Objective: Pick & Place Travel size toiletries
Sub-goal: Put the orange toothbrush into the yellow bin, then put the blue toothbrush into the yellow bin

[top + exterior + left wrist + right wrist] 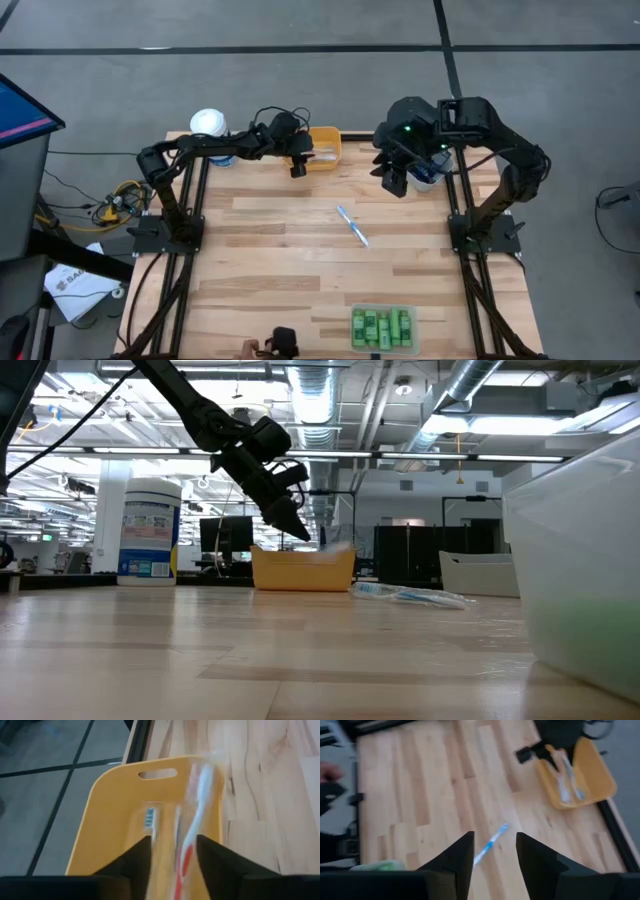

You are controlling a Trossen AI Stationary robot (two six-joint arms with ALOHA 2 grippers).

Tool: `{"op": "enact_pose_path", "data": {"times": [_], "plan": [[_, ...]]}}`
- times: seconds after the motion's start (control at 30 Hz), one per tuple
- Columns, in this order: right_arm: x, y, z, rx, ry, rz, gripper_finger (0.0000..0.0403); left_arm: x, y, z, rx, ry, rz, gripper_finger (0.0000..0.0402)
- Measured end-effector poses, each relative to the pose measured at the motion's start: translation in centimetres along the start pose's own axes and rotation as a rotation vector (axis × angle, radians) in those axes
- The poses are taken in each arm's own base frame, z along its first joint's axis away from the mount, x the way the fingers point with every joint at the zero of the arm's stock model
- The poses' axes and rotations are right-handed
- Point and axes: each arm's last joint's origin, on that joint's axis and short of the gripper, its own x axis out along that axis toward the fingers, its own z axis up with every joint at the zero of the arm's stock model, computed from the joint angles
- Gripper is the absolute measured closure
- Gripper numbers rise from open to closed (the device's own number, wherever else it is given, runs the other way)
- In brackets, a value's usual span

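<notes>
the travel size toiletries lie in three places. a light-blue and white toothbrush [352, 226] lies alone on the bare wood near the middle of the bench [260, 270], slanted, well apart from both arms; it shows too in the low view [410, 596] and in the right wrist view [491, 842]. a clear bin [383, 328] at the near edge of the bench holds a packed row of bright green small bottles [381, 327]. an orange bin [324, 148] at the far edge holds wrapped toothbrushes [568, 779], one with a red and white handle [192, 837] leaning over its rim and one lying flat with its bristle head [149, 817] showing.

the left end effector [297, 166] hangs just at the near rim of the orange bin, fingers pointing down, raised off the wood in the low view [290, 520]. its fingers are parted and hold nothing; the red and white toothbrush shows in the gap between them, but whether it touches them cannot be told.

the right end effector [395, 180] hovers above the far right corner of the bench, beside an open white bin partly hidden under the arm. its fingers are spread apart and empty, with the lone toothbrush showing far off between them.

a large white-lidded canister [208, 125] stands at the far left corner, upright [149, 530].
</notes>
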Motion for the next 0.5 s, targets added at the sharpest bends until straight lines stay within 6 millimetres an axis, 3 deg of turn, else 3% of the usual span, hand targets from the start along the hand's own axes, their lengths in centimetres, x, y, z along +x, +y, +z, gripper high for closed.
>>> {"op": "enact_pose_path", "data": {"times": [0.17,0.27,0.37,0.5], "plan": [[1.3,-0.3,-0.3,0.007,0.047,-0.081,0.0221,-0.7,0.3,0.4,0.003,0.014,0.066,0.0166],[3.1,-0.5,-0.5,0.031,0.076,-0.144,0.0194,-2.1,0.5,1.1,-0.04,0.042,0.162,0.0125],[5.7,-1.0,-0.7,0.081,0.1,-0.2,0.0178,-5.1,1.3,2.6,-0.134,-0.031,0.235,0.0107],[10.1,-1.8,-1.6,0.125,0.135,-0.22,0.0173,-10.7,2.1,4.8,-0.232,-0.188,0.301,0.011]]}}
